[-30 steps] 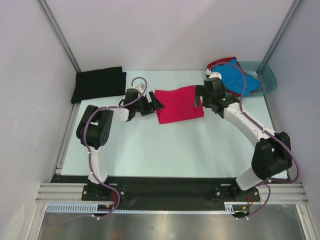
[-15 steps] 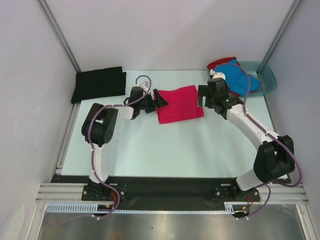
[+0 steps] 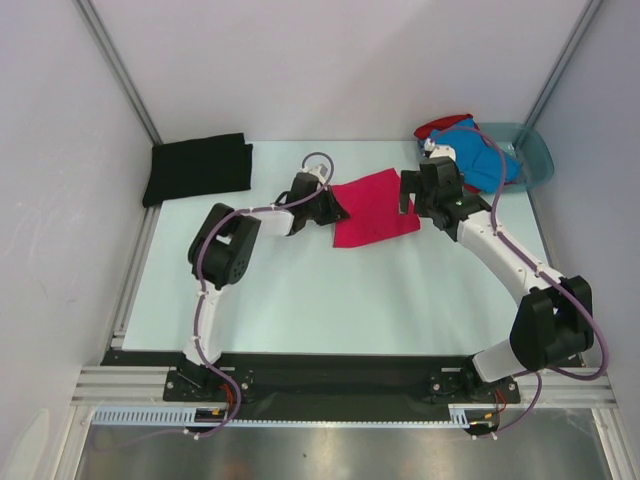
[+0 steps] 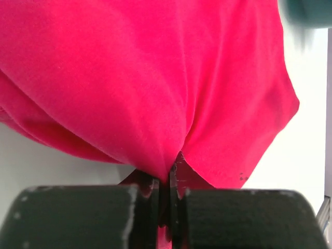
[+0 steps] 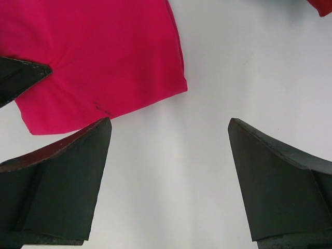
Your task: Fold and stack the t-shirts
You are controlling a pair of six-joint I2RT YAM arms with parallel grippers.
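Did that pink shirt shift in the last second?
Yes. The pink shirt has slid right, away from the black shirt and toward the teal basin, pinched by the left gripper.

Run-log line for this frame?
left jaws: shut on pink t-shirt edge | right jaws: open beside it | black t-shirt: folded, far-left | blue t-shirt, red t-shirt: at basin

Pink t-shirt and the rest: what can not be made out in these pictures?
- Left wrist view: the pink t-shirt is too close; the frame edges cut its outline.
- Top view: the red t-shirt is partly hidden by the blue t-shirt.
- Right wrist view: a red scrap, cut by the corner.
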